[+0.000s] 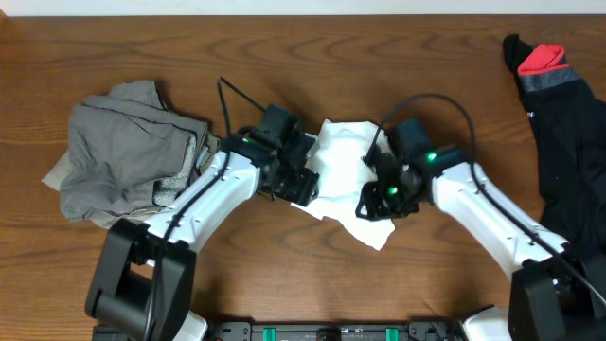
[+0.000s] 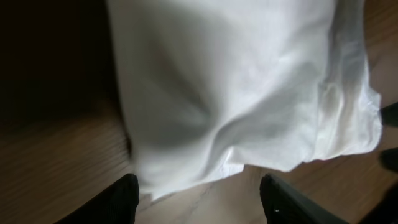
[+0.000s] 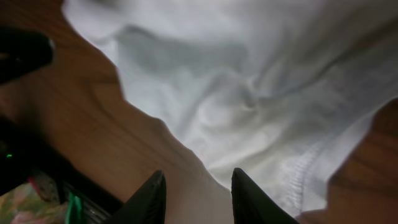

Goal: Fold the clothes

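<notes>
The crumpled white fabric T-shirt (image 1: 341, 152) lies at the middle of the brown wooden table (image 1: 312, 57), with one arm at each side, I think to take its hem for folding. The left gripper (image 2: 199, 186) has jaws partly open over the cloth edge. The right gripper (image 3: 199, 180) has cloth between narrower jaws, pinched or not I cannot tell.
</notes>
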